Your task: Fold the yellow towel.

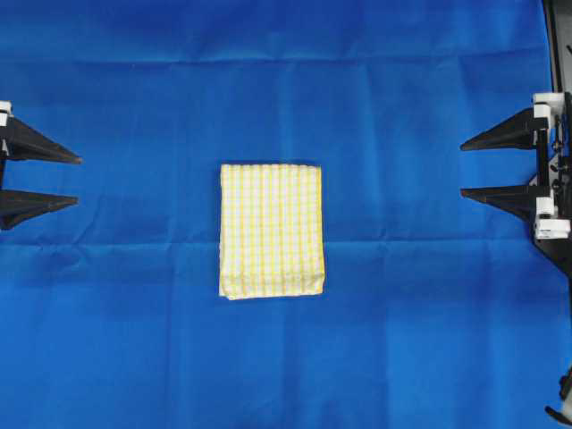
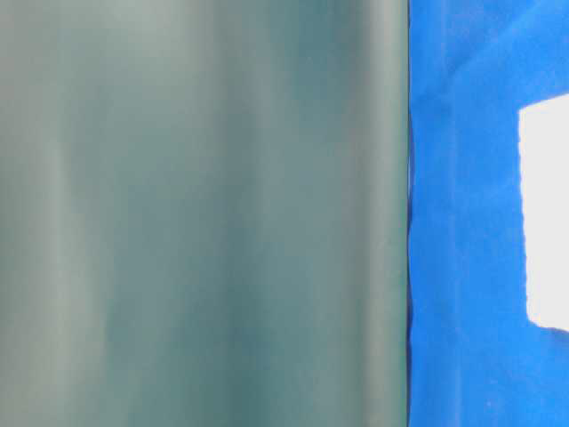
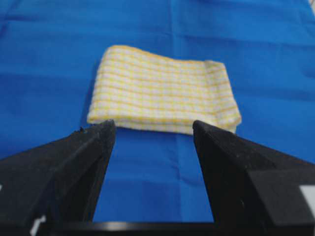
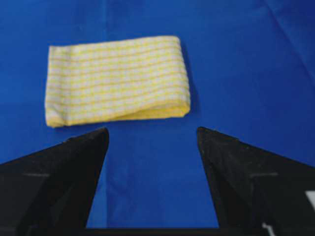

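Even, bright light fills the overhead view, with only a thin shadow along the yellow towel (image 1: 271,231). At table level the towel is blown out white and a blurred grey-green surface (image 2: 204,213) fills most of the frame. Both wrist views are soft.

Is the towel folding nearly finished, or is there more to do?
It looks finished: the yellow towel lies as a compact layered rectangle on the blue cloth. The left gripper and right gripper are open, empty and well clear of it. Nothing obvious remains.
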`<state>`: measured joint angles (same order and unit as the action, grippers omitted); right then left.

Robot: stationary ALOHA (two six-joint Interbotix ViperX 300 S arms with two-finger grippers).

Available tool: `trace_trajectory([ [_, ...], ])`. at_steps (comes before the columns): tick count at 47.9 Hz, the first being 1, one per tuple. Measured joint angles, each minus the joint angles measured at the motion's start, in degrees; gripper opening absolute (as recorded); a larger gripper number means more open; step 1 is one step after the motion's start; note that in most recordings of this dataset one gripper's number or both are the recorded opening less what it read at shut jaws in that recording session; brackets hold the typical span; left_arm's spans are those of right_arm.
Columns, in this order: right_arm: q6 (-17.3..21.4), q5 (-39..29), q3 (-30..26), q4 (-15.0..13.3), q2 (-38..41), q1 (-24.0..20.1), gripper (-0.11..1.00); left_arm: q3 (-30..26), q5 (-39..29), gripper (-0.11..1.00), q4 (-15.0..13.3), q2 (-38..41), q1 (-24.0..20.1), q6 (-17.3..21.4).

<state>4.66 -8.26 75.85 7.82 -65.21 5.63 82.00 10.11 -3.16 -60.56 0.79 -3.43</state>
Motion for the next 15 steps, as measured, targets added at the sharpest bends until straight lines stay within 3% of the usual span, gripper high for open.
trace_trajectory([
  [15, 0.00, 0.18, 0.35, 0.09, 0.00, 0.09, 0.72, 1.85, 0.00, 0.56, 0.09, -1.41, -0.09, -0.09],
])
